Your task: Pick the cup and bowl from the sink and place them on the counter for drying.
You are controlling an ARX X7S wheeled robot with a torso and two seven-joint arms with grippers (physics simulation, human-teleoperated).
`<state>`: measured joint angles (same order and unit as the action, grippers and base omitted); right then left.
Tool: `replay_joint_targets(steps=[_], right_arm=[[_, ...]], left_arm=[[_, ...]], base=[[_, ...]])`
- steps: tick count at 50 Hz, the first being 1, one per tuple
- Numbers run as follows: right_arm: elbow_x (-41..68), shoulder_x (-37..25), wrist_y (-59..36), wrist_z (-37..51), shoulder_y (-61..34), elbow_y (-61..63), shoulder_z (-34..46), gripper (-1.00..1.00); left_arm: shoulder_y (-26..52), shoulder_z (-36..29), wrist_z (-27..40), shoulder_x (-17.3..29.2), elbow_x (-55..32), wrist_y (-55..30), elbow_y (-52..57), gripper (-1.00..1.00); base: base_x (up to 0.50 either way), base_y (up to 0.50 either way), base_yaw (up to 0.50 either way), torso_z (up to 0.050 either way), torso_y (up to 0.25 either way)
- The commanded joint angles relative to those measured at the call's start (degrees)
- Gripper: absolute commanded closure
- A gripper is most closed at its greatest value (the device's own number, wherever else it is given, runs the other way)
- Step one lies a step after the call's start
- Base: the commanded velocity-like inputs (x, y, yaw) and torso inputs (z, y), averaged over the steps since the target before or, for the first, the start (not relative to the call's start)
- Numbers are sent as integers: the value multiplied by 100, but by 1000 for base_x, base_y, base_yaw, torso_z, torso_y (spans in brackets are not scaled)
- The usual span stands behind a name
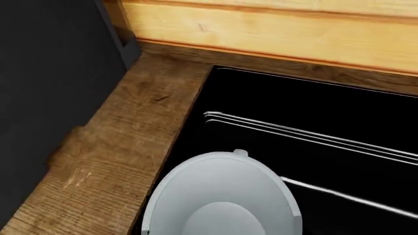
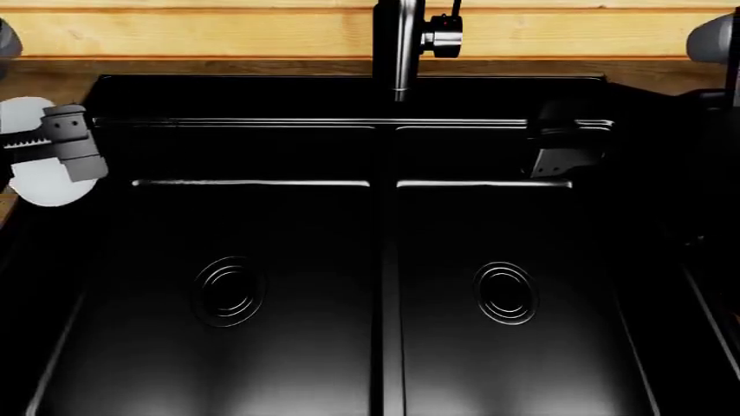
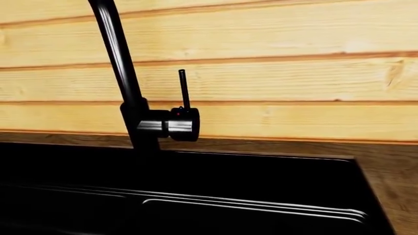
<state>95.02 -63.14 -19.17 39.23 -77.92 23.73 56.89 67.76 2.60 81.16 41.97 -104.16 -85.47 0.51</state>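
The white cup fills the near part of the left wrist view, mouth toward the camera, above the left rim of the black sink and beside the wooden counter. In the head view my left gripper is at the far left edge, shut on the cup. My right gripper is a dark shape over the rear of the right basin; its jaws show. Both basins look bare. The bowl is out of view.
The tall black faucet with its side lever rises behind the divider between the basins. A dark upright panel stands on the counter left of the sink. Pale wooden wall planks run behind the counter strip.
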Motion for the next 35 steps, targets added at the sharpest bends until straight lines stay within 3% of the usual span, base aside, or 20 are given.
replay_joint_targets(steps=[1,3,10,12,19,25,35], right_arm=[[-48,107,27,-103,48,-46,-45,-100],[-50,85,29,-101,67,-27,-43,-100],[11,157,-100,-83,-87,-91,-70,-100],[3,171,-117,-104,-100,-97,-69,-100],[4,175,-127,-100,-91,-64,-72,-100],[-3,198,-155,-105,-100,-95,-66,-100],[-7,186,-123,-97,-54,-65,-79,-100]], left_arm=[[171,-879,867,1213,-1209,1051,11,100],[186,-1358,868,1567,-1344,1502,128,100],[137,-1961,861,2165,-1276,2383,192,100],[71,-2229,864,2564,-1505,2827,318,100],[-175,-3044,864,3340,-1949,4184,1208,100],[-668,-3072,527,3925,-2077,4692,1379,100],[-971,-3181,418,4224,-2086,5021,1558,100]], base=[[0,0,0,0,0],[0,0,0,0,0],[0,0,0,0,0],[0,0,0,0,0],[0,0,0,0,0],[0,0,0,0,0],[0,0,0,0,0]])
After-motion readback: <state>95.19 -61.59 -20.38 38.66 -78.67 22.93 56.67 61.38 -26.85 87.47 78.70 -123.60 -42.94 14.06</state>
